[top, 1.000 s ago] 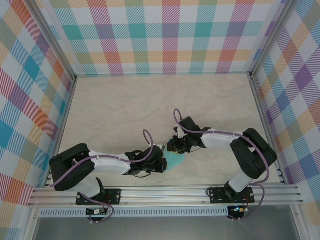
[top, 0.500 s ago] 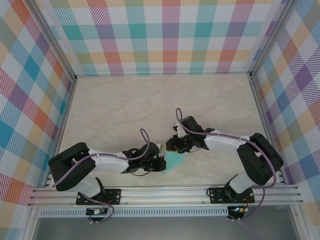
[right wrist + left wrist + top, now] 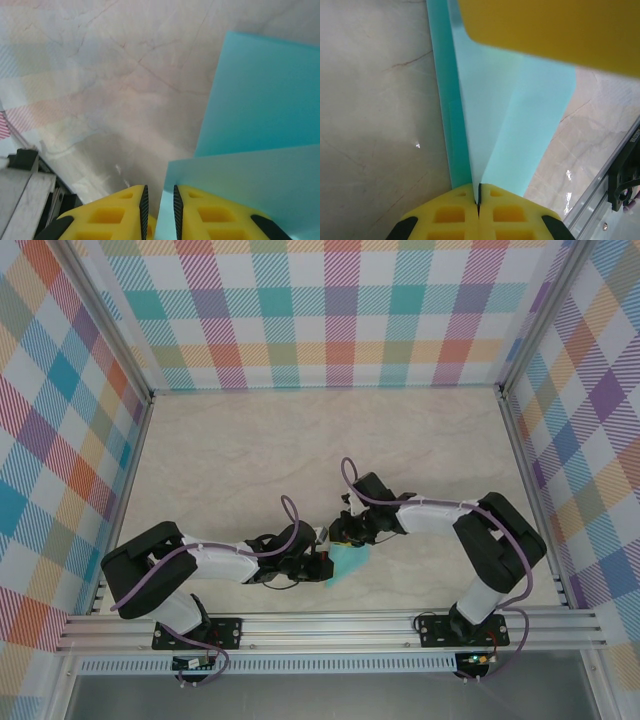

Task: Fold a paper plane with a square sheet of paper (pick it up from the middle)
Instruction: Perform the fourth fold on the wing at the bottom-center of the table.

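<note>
The square sheet of paper [image 3: 352,562], turquoise and partly folded, lies near the table's front edge between both grippers. In the left wrist view the paper [image 3: 520,115] rises from a crease held in my left gripper [image 3: 478,189], whose yellow jaws are shut on it. A yellow finger of the right gripper [image 3: 550,30] hangs over the paper's far end. My left gripper [image 3: 322,566] is at the sheet's left side, my right gripper [image 3: 343,537] at its upper left. In the right wrist view the right gripper [image 3: 160,195] stands narrowly open, with an edge of the paper [image 3: 265,100] in the gap.
An aluminium rail [image 3: 330,625] runs along the near edge, close in front of the paper, and shows as a rail [image 3: 620,185] in the left wrist view. Plaid walls [image 3: 330,310] enclose the marble tabletop [image 3: 250,450], which stretches away behind the grippers.
The right arm's elbow swung outward and came back, while its gripper stayed at the paper's upper left. The left gripper stayed shut on the crease.
</note>
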